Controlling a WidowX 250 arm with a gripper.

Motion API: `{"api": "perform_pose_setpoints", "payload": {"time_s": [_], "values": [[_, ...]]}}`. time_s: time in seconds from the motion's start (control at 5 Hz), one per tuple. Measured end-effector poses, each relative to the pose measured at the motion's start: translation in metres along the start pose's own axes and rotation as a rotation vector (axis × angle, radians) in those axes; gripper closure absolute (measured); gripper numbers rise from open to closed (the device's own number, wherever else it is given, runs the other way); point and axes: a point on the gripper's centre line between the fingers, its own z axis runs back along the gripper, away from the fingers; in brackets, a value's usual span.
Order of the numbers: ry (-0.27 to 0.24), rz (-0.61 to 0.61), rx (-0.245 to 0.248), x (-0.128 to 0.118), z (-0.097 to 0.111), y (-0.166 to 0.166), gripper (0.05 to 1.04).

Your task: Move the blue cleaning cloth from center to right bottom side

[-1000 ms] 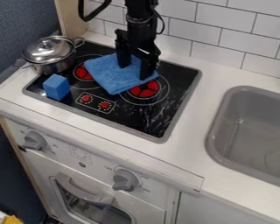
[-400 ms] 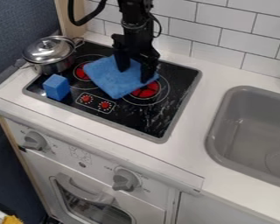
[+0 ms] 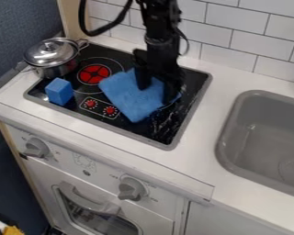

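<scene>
From here, the blue cloth (image 3: 130, 97) lies right of centre on the hob (image 3: 163, 131), beneath the pincer (image 3: 156, 92), whose fingers stand apart; most spreads toward the hob's front-left, so the front-right slide should trail it.

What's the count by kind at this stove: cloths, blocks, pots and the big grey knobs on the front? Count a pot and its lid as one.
Blue cloth: 1
Blue block: 1
Lidded pot: 1
Grey front knobs: 2
Total: 5
</scene>
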Motion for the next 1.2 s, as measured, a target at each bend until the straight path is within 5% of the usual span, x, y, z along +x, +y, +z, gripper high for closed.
{"api": "perform_pose_setpoints", "payload": {"time_s": [0.8, 1.2], "values": [[0.01, -0.073, -0.073, -0.019, 0.006, -0.057, 0.083], [-0.039, -0.109, -0.062, -0.012, 0.02, -0.061, 0.083]]}}
